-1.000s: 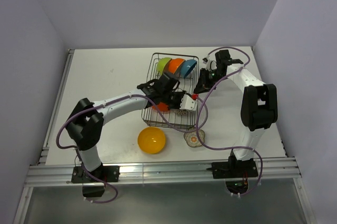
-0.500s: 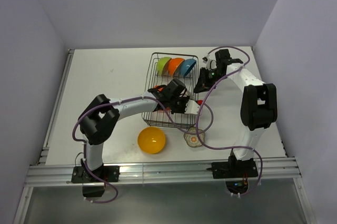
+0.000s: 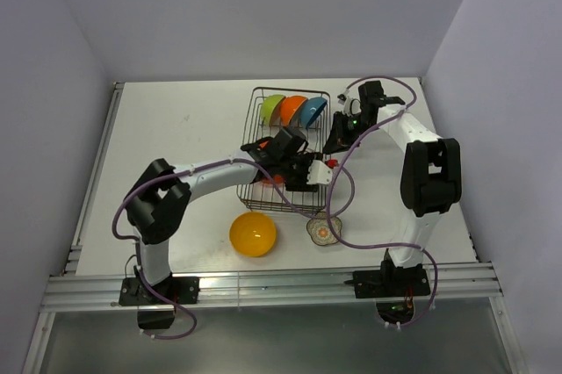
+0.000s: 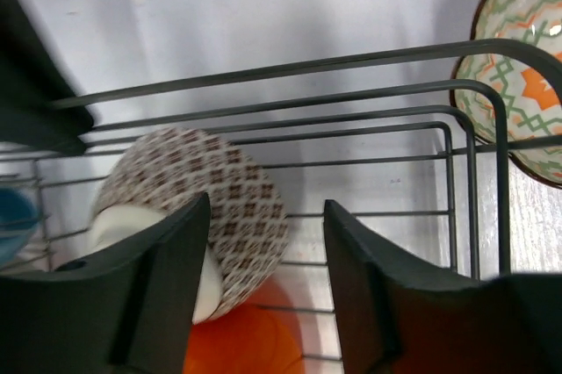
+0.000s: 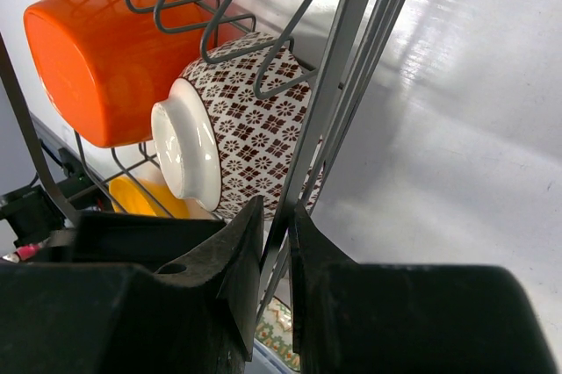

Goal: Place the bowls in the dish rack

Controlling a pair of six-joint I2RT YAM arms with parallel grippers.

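Observation:
The dish rack (image 3: 263, 133) holds a green-yellow bowl (image 3: 272, 109), an orange bowl (image 3: 292, 111) and a blue bowl (image 3: 313, 112) at its far end. My left gripper (image 3: 306, 172) is inside the rack's near end, open (image 4: 268, 216). The grey-brown patterned bowl (image 4: 219, 203) stands on edge against its left finger, above a red-orange bowl (image 4: 241, 343). My right gripper (image 3: 336, 141) is shut on the rack's right rim wire (image 5: 329, 119), with the patterned bowl (image 5: 263, 119) and red-orange bowl (image 5: 97, 62) just inside. The yellow bowl (image 3: 253, 233) and the floral bowl (image 3: 323, 231) sit on the table.
The white table (image 3: 176, 146) is walled at left, back and right. The left arm's cable (image 3: 338, 203) loops over the table between the rack and the floral bowl, which also shows in the left wrist view (image 4: 518, 67) just outside the rack's corner.
My left arm has shifted its elbow to the right and turned its wrist over the rack's near end. The right arm has not moved.

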